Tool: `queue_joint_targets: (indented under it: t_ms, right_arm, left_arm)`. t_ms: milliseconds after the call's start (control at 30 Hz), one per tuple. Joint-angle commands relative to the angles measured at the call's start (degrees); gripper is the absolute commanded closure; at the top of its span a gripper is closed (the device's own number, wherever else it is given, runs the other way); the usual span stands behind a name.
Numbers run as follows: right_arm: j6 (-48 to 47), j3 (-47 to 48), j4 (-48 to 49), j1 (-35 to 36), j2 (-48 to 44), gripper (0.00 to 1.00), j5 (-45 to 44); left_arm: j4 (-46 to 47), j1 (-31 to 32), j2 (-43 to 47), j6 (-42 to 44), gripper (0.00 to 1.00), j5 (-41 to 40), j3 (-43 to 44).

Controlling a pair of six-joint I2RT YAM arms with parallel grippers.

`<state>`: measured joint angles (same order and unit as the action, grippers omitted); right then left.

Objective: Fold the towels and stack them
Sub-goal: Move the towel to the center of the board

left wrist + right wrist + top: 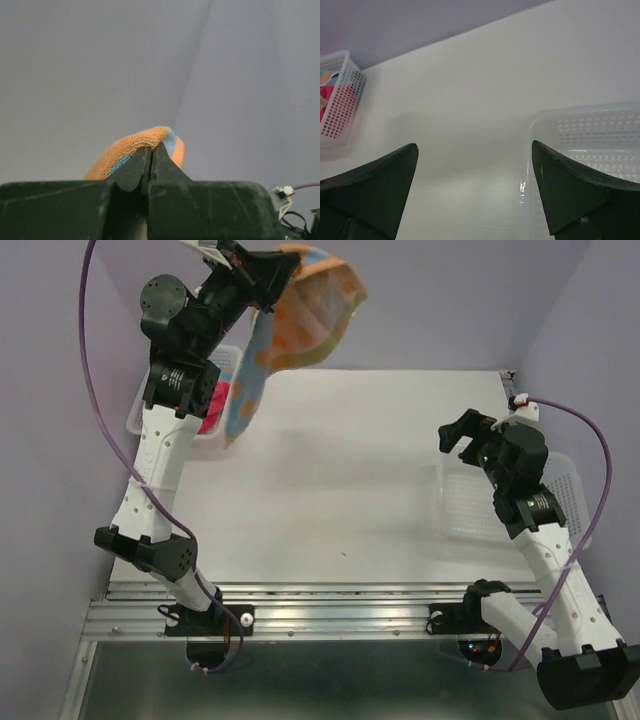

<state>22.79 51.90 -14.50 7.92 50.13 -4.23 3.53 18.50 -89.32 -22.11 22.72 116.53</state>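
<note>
One towel [310, 325] hangs clamped in the left gripper [151, 157], upper left; right gripper [458, 435] gapes empty. Nothing folded or stacked yet; pink towel [213, 412] waits in basket [351, 85].

Left arm [165, 450] stretched up high and far back, left gripper [258, 278] pinched tight on the orange towel [310, 320]. Right arm [545, 540] low, elbow bent, right gripper [474, 146] spread wide.
</note>
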Motion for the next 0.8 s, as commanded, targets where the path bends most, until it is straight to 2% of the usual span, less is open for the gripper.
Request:
queue_joint_targets:
  t_ms: [0, 67, 100, 167, 233, 267, 333, 367, 400, 433, 467, 533, 567, 600, 633, 667, 733, 767]
  right_arm:
    - [0.5, -0.2, 2.0, 0.1, -2.1, 0.0, -1.7]
    - [0.5, 0.0, 1.1, 0.2, -2.6, 0.0, -2.6]
    - [0.6, 0.0, 0.8, 0.2, -2.8, 0.0, -3.2]
    - [0.9, 0.4, -0.3, 0.2, -3.7, 0.0, -4.8]
    - [0.9, 0.5, -1.4, 0.2, -4.4, 0.0, -5.5]
    - [1.4, 0.6, -1.8, 0.2, -5.3, 0.0, -6.2]
    - [1.6, 0.3, -2.4, 0.2, -6.3, 0.0, -6.3]
    - [1.9, -0.1, -2.5, 0.1, -7.2, 0.0, -6.5]
    - [1.9, -0.2, -2.5, 0.2, -7.6, 0.0, -6.3]
    - [1.9, -0.4, -2.4, 0.2, -7.8, 0.0, -6.2]
    - [2.1, -0.9, -2.0, 0.2, -8.3, 0.0, -5.8]
    - [2.0, -1.2, -1.6, 0.2, -8.0, 0.0, -4.3]
    - [1.7, -0.8, -1.4, 0.2, -6.5, 0.0, -0.8]
    - [1.3, -0.3, -1.4, 0.2, -5.1, 0.0, 1.9]
    - [1.1, 0.0, -1.2, 0.2, -3.3, 0.0, 4.6]
    - [1.2, 0.3, -1.0, 0.2, -1.7, 0.0, 11.7]
    - [1.9, -0.1, 2.0, 3.0, 3.3, 0.0, 16.9]
    - [1.8, 0.0, 2.8, 5.2, 4.7, 0.0, 15.5]
  left_arm:
    - [3.8, 3.5, -7.0, -3.6, 1.0, 5.7, 14.4]
    - [3.4, 4.8, -11.4, -4.3, 1.0, 8.0, 22.5]
    - [3.4, 5.3, -12.0, -4.3, 1.0, 8.7, 23.7]
    - [3.7, 5.6, -11.0, -3.7, 1.0, 8.6, 21.7]
    - [4.6, 5.6, -8.3, -0.7, 1.0, 6.4, 15.9]
    - [6.3, 5.5, -6.6, 0.5, 1.0, 5.8, 7.6]
    - [7.1, 5.5, -0.7, 4.6, 1.0, 4.7, -2.0]
    - [9.7, 5.5, 4.1, 5.4, 1.0, 3.7, -13.8]
    - [12.2, 5.5, 6.8, 6.0, 1.0, 3.4, -20.7]
    - [14.9, 5.5, 9.6, 4.9, 1.0, 3.0, -27.8]
    - [20.0, 5.5, 14.9, 3.9, 1.0, 2.0, -41.7]
    - [23.0, 5.7, 19.2, 1.0, 1.0, 0.6, -54.2]
    - [24.6, 5.9, 22.5, -2.6, 1.0, -0.8, -64.9]
    - [25.0, 6.3, 23.7, -4.5, 0.98, -2.1, -69.6]
    - [25.0, 6.5, 24.6, -6.7, 0.84, -3.8, -73.7]
    - [24.5, 6.7, 25.8, -10.8, 0.59, -5.2, -80.3]
    - [20.3, 7.2, 28.0, -13.7, 0.32, -7.1, -85.0]
    - [18.0, 7.5, 28.0, -14.1, 0.32, -7.5, -85.3]
